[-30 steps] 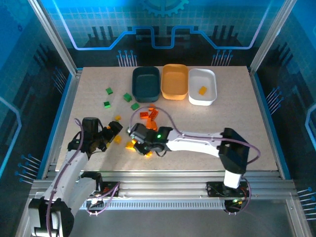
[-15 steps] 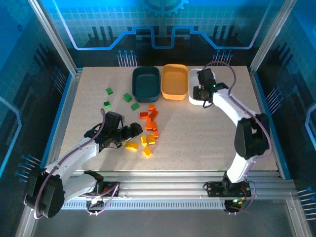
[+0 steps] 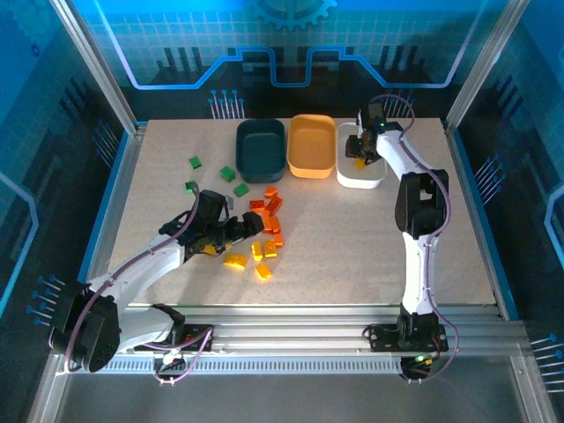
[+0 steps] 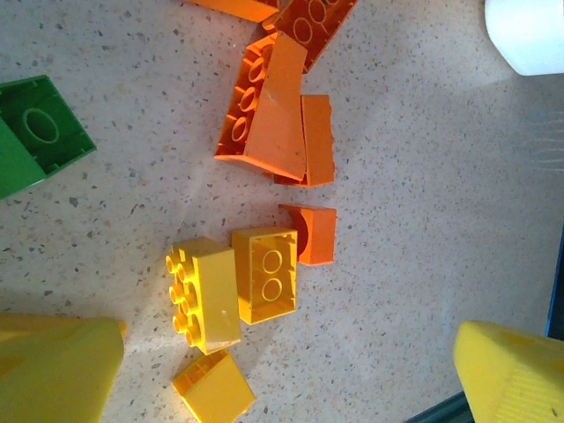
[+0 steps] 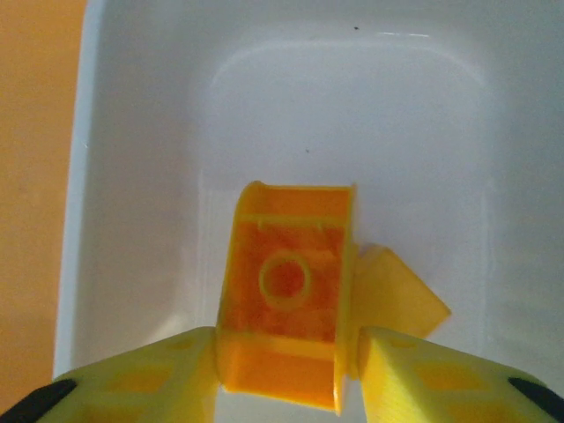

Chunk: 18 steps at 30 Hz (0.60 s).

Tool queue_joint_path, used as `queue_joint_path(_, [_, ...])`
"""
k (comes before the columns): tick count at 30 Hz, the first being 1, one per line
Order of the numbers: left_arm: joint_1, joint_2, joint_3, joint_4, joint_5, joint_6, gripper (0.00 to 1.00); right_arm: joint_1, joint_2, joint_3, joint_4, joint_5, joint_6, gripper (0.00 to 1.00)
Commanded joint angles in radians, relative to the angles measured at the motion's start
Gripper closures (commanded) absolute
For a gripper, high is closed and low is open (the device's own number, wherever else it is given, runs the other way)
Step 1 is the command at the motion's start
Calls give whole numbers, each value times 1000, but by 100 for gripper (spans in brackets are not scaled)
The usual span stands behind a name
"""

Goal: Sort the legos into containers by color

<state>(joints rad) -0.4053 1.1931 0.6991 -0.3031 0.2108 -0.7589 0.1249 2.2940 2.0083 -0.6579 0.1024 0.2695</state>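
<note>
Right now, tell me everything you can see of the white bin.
The white bin is a rounded-rectangular tub of smooth, glossy plastic. It stands upright on the table at the right end of the far row, beside the orange bin. The right gripper hangs inside it, clamping a yellow brick with its hollow side toward the wrist camera. Another yellow piece lies on the bin's floor.

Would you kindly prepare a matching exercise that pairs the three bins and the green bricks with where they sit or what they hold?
Things:
1. teal bin
2. orange bin
3. white bin
4. green bricks

Descriptions:
a. has a yellow brick inside
b. loose on the table
c. middle of the row
d. left end of the row

Pairs: 1-d, 2-c, 3-a, 4-b
</note>
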Motion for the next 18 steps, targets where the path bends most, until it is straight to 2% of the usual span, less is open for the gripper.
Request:
queue_joint_path(1, [-10, 18, 32, 15, 5, 16, 2, -6, 6, 48, -69, -28, -18, 46])
queue_joint_path(6, [-11, 8, 46, -6, 4, 19, 2, 0, -115, -46, -29, -19, -7, 45])
queue_joint_path(11, [-10, -49, 42, -48, -57, 16, 1, 59, -377, -289, 62, 25, 27, 44])
queue_joint_path(14, [-8, -87, 26, -89, -119, -4, 1, 147, -560, -496, 146, 57, 65, 42])
queue_joint_path(18, [1, -137, -4, -124, -148, -20, 1, 331, -747, -725, 238, 155, 98, 37])
